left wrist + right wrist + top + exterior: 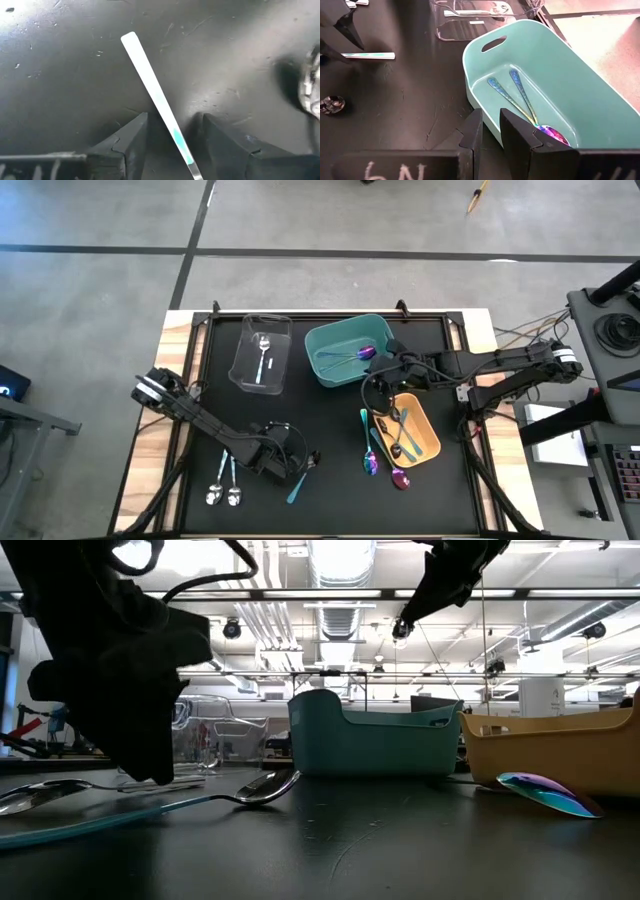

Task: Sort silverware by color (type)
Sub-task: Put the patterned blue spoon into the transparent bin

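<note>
Left gripper (170,145) is partly open, straddling the teal-handled spoon (155,95) flat on the mat near the front edge, nothing gripped yet; risk: thin flat handle could slip or pivot as the jaws shut, or the fingertips scrape the mat w/o lifting it. Right gripper (490,132) hovers over the teal bin's (560,65) rim, jaws nearly shut & empty, iridescent spoons (520,97) inside. Only legible writing: white chars, maybe "6N", on the right wrist mount.

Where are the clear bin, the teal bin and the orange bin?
clear bin (243,360), high view, its left wall.
teal bin (322,337), high view, its left rim.
orange bin (431,432), high view, its right wall.
</note>
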Robot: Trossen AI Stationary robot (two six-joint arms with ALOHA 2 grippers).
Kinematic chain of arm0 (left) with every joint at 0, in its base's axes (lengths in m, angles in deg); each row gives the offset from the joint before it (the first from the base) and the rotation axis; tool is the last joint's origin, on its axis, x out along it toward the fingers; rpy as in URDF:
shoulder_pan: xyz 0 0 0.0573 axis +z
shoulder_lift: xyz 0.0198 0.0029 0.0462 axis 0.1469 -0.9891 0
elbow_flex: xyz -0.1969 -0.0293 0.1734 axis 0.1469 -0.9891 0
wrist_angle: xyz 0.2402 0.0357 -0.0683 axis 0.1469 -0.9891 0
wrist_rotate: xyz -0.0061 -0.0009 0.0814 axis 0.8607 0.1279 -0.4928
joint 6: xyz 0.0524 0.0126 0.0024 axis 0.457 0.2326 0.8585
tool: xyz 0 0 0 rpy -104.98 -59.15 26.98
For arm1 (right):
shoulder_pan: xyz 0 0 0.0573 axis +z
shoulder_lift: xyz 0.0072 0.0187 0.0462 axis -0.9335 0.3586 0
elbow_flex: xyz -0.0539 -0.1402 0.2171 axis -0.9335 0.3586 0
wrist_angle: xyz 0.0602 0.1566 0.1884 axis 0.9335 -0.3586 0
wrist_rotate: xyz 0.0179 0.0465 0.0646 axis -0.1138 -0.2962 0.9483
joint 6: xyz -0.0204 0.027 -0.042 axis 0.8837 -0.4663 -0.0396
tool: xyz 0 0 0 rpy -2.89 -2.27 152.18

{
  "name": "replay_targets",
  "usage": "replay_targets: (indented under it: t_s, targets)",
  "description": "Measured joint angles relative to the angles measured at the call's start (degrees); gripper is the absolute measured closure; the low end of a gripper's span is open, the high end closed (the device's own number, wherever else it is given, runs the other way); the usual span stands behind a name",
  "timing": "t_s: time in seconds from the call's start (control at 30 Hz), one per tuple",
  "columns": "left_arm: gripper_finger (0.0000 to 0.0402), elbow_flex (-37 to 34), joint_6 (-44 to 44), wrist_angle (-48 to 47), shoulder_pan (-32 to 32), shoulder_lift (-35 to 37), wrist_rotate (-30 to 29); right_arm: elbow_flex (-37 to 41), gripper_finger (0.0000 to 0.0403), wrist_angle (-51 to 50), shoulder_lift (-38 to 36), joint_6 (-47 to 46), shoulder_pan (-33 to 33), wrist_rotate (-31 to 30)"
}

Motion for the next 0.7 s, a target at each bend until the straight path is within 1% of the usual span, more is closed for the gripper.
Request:
replay_targets:
  t_s: [0.3, 0.47, 0.7]
  targets:
    - [0.0283, -0.08, -1.16, 0.20, -0.09, -1.30, -0.30, 0.01, 0.0344, 0.01, 0.04, 0.00, 0.00, -0.01]
    - [0.0310, -1.27, -1.34, 2.23, -0.38, -1.28, -1.23, 0.08, 0.0344, 0.04, 0.04, 0.00, 0.00, 0.00]
    - [0.0358, -1.44, -1.56, 2.87, -0.36, -1.24, -1.21, 0.94, 0.0344, 0.00, 0.07, 0.00, 0.00, 0.00]
